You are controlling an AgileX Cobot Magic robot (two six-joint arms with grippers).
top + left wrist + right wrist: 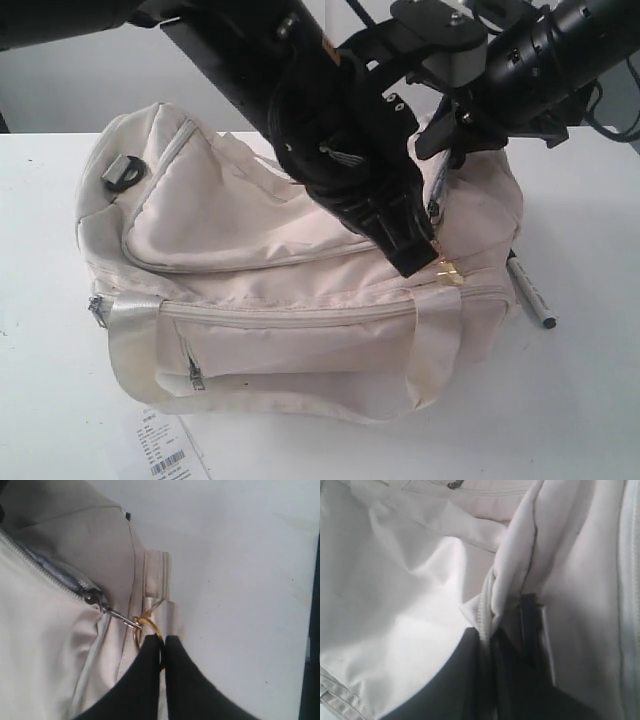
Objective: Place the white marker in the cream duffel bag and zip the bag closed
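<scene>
The cream duffel bag (250, 250) lies on the white table, its top zip partly open near the right end. My left gripper (425, 255) (163, 639) is shut on the gold ring pull (142, 625) hooked to the zip slider (95, 599). My right gripper (445, 145) (487, 635) is shut on a fold of the bag's zip edge (487, 607) at the right end of the bag. The white marker (530, 293) lies on the table just right of the bag, outside it, with its dark end pointing toward the front.
A white barcoded paper tag (165, 448) lies at the front left by the table edge. A grey buckle (122, 172) sits on the bag's left end. Both black arms cross above the bag's right half.
</scene>
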